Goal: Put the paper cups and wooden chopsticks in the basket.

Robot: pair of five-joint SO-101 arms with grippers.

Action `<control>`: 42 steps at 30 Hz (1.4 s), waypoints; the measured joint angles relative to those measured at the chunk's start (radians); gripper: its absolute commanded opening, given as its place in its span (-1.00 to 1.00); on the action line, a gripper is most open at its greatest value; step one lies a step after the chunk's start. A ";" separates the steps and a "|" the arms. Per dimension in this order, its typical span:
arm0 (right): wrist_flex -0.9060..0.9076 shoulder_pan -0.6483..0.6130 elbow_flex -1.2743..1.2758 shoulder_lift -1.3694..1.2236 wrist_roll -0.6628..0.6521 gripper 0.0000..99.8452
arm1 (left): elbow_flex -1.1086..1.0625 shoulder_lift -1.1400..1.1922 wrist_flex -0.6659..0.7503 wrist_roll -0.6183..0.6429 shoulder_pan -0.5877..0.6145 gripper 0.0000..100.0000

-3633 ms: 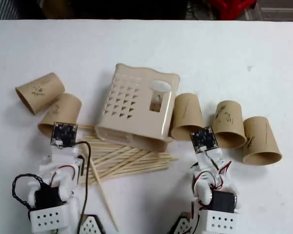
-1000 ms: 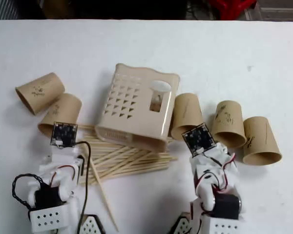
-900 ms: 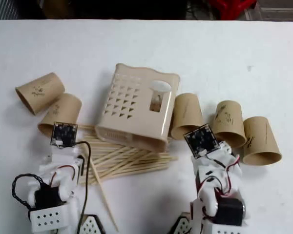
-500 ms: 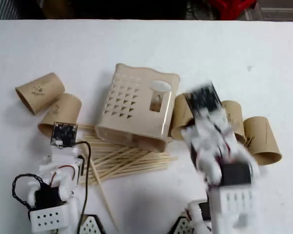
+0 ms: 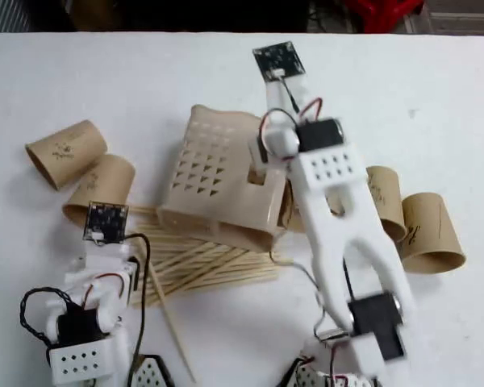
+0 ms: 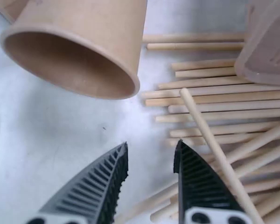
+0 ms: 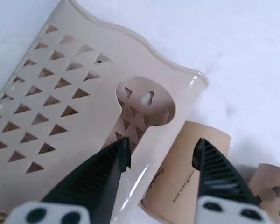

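My pincer (image 7: 162, 142) hangs with its two black ridged fingers (image 7: 102, 172) spread apart, one over the beige plastic basket (image 7: 60, 93) with triangular cut-outs, near its oval handle hole. A brown paper cup (image 7: 191, 177) lies on its side just beside the basket's corner. A second brown paper cup (image 7: 270, 186) lies farther from the basket, on the white table (image 7: 233, 42).

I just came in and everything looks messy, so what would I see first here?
Probably the white right arm, hanging across the middle of the table with its open tool above the beige basket. Next, the heap of wooden chopsticks by the basket's near edge, and the brown paper cups lying on their sides on both sides of it.
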State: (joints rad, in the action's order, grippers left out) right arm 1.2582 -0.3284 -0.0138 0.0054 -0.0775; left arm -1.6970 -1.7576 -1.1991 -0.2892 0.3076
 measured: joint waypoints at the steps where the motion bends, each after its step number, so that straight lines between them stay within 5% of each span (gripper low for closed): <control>1: 0.002 0.000 -0.023 -0.038 0.000 -0.54 | 0.000 0.000 0.000 0.000 0.000 -0.65; 20: 0.003 0.089 -0.354 -0.486 0.002 -0.55 | 0.000 0.000 0.000 0.000 0.000 -0.65; 27: 0.003 0.095 -0.423 -0.574 0.002 -0.97 | 0.000 0.000 0.000 0.000 0.000 -0.65; 42: 0.003 0.121 -0.434 -0.526 0.054 -0.97 | 0.000 0.000 0.000 0.000 0.000 -0.65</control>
State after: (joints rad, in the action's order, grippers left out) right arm 1.2612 -0.2071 -0.4480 -0.5209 -0.0238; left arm -1.6970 -1.7576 -1.1991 -0.2892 0.3076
